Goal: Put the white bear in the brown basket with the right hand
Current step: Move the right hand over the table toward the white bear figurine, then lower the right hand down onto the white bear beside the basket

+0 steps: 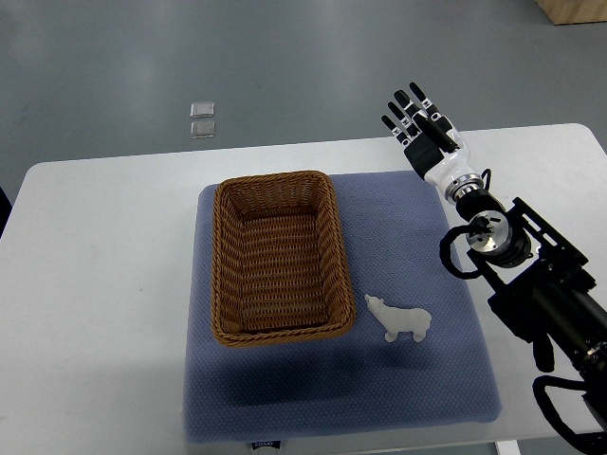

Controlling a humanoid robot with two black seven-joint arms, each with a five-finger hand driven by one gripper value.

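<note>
A small white bear (399,319) stands on the blue mat (417,379), just right of the brown basket's near right corner. The brown wicker basket (224,256) sits on the mat's left half and holds nothing. My right hand (417,118) is raised near the table's far edge, well beyond and to the right of the bear, fingers spread and holding nothing. Its arm comes in from the lower right. The left arm does not show.
The mat lies on a white table (95,284). Two small clear square items (201,118) lie on the grey floor beyond the table. A wooden piece (579,9) shows at the top right corner.
</note>
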